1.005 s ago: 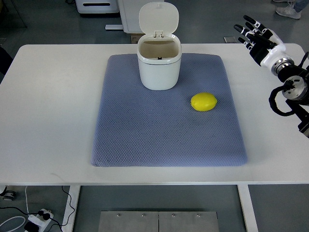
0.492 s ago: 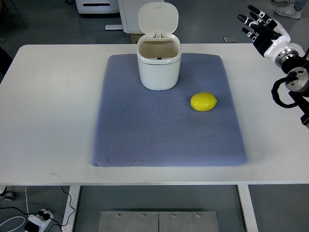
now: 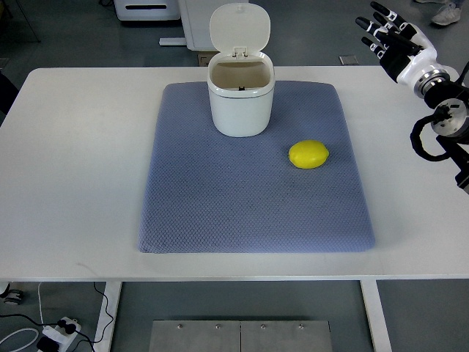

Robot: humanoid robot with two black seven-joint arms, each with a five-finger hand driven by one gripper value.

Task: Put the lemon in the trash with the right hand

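The right hand point(image 3: 392, 45) (fingers spread, empty) is being held at the counter's point(image 3: 73, 147) far right. The lemon point(image 3: 308, 155), right of the open trash bin point(image 3: 241, 99), should be approached from above.

I can read no text, label, brand or number on anything in my view.

Right hand point(image 3: 396, 45) raised at far right, fingers point(image 3: 374, 31) spread (empty)
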